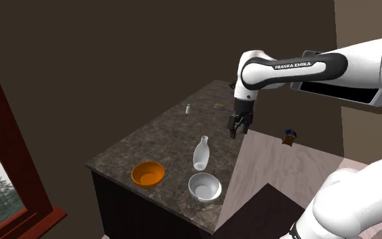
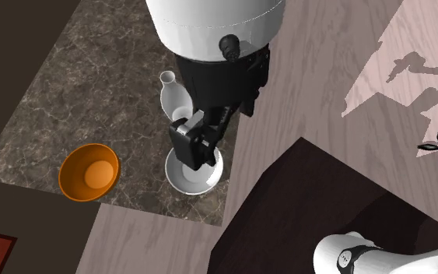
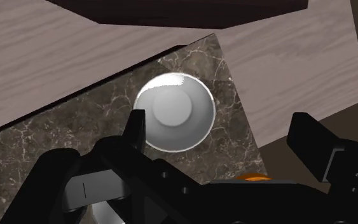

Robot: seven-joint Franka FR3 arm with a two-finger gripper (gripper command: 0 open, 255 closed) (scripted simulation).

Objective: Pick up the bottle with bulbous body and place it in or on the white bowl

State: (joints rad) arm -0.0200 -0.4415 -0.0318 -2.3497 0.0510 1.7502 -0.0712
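Observation:
A white bottle (image 1: 201,153) with a bulbous body and a narrow neck stands upright on the dark marble counter (image 1: 155,136). Just in front of it, near the counter's front corner, sits the white bowl (image 1: 205,187). My black gripper (image 1: 239,127) hangs in the air above the counter, high over the white bowl and to the shoulder view's right of the bottle. Seen from above, the gripper (image 2: 194,144) hides part of the bowl (image 2: 180,177), with the bottle (image 2: 174,97) beside it. In the wrist view the bowl (image 3: 174,112) lies below between my fingers (image 3: 136,127), which stand wide apart and hold nothing.
An orange bowl (image 1: 147,174) sits to the shoulder view's left of the white bowl. Two small items (image 1: 188,108) stand at the counter's far end. A small object (image 1: 289,138) lies on the wooden floor (image 1: 298,170). A dark cabinet (image 2: 310,202) stands beside the counter.

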